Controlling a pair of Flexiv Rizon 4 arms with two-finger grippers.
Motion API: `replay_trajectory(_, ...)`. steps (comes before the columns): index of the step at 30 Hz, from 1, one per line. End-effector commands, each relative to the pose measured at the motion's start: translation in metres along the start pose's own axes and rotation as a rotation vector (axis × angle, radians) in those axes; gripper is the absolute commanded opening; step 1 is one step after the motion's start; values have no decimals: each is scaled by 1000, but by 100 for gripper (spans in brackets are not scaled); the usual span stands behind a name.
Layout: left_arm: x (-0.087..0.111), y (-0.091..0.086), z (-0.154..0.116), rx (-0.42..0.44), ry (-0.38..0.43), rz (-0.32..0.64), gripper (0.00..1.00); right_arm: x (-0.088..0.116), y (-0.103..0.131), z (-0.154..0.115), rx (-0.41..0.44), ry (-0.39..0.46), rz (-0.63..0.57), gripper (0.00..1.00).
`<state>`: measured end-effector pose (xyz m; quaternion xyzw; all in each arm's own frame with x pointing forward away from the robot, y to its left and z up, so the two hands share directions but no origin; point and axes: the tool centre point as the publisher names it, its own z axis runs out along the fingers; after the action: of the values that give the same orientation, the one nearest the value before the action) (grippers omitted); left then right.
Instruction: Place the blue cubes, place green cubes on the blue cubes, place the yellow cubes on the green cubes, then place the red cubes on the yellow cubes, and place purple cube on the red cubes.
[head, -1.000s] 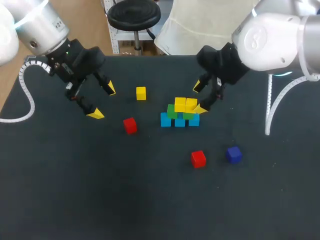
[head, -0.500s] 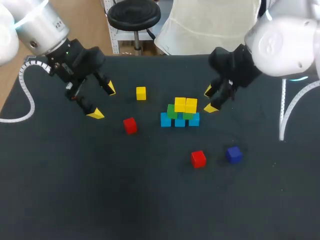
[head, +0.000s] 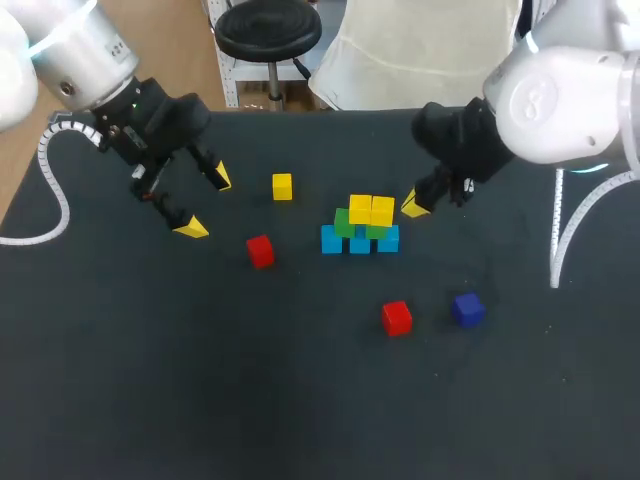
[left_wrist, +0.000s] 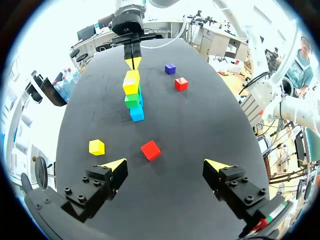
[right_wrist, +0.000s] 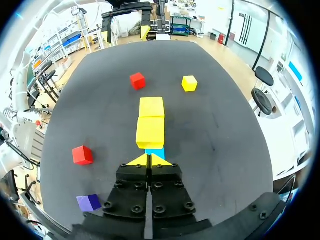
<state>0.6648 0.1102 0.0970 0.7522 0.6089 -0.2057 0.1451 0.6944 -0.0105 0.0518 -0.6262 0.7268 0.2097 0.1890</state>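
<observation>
A small pile stands mid-table: three blue cubes (head: 360, 243) in a row, green cubes (head: 345, 222) on them, two yellow cubes (head: 371, 210) on top. My right gripper (head: 412, 205) hangs just right of the pile, shut and empty; in its wrist view the tips (right_wrist: 149, 160) meet right behind the nearer yellow cube (right_wrist: 150, 132). My left gripper (head: 205, 203) is open at the far left, holding nothing. Ahead of its fingers (left_wrist: 166, 165) lie a red cube (left_wrist: 151, 149) and a loose yellow cube (left_wrist: 97, 147). A second red cube (head: 397, 317) and the purple cube (head: 467, 308) lie nearer the front.
The loose yellow cube (head: 282, 186) sits left of the pile, and one red cube (head: 260, 250) lies front-left of it. The black table (head: 200, 380) is bare toward the front and left.
My right gripper has drawn back from the pile toward the right and shut its fingers on nothing. The left arm and all the cubes have stayed put.
</observation>
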Motion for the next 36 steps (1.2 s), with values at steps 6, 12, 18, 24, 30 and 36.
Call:
replay_trajectory(6, 1, 0, 0, 0, -1, 3, 100, -5, -5, 5, -9, -12, -2, 0)
replay_trajectory(12, 1, 0, 0, 0, -1, 3, 100, -7, -6, 6, -10, -16, -6, 0)
replay_trajectory(18, 1, 0, 0, 0, -1, 3, 100, -8, -7, 6, -9, -21, -6, 0)
replay_trajectory(24, 1, 0, 0, 0, -1, 3, 100, -11, -9, 5, -8, -23, -13, 0)
replay_trajectory(30, 1, 0, 0, 0, -1, 3, 100, -7, -8, 3, -5, -15, -8, 0)
replay_trajectory(36, 1, 0, 0, 0, -1, 3, 100, 4, -4, -6, 15, -16, 8, 0)
